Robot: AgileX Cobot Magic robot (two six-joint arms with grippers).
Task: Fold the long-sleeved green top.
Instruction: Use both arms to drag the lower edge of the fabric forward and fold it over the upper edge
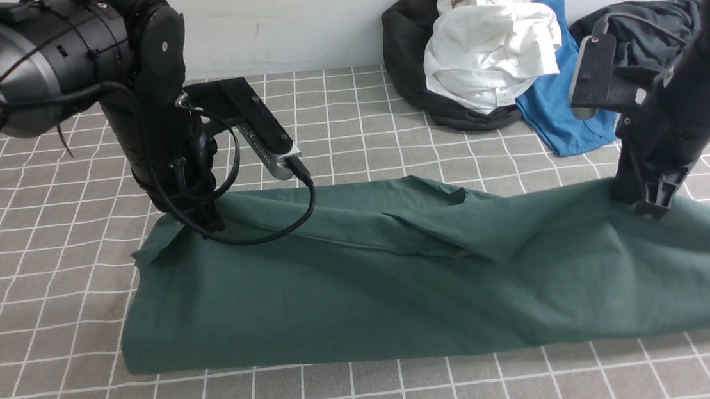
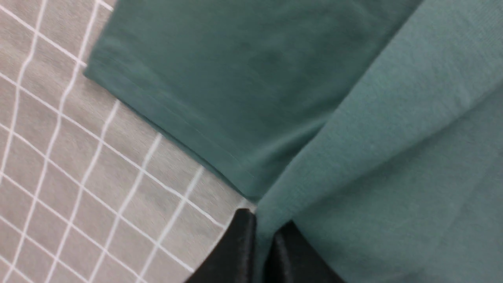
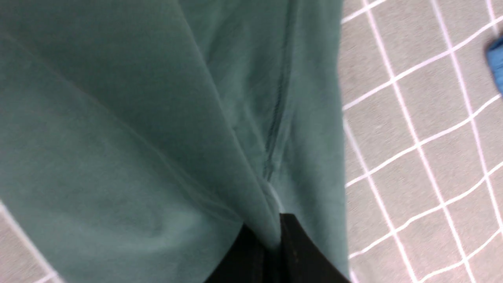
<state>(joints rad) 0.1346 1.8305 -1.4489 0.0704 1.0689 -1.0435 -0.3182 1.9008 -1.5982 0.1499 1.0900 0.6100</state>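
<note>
Two pinches hold the green long-sleeved top (image 1: pixel 337 291), lying doubled lengthwise across the checked worktop (image 1: pixel 47 284): your left gripper (image 1: pixel 210 224) and right gripper (image 1: pixel 651 204) are each closed on its far edge. Expect soft, light, limp jersey that sags between grips; hold hems or seams.

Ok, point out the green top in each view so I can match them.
Front view: green top lies across the middle.
Left wrist view: top fills most, pinched in left claw.
Right wrist view: top fills most, pinched in right claw.
Shared landmark: checked cloth under it, in all three.
</note>
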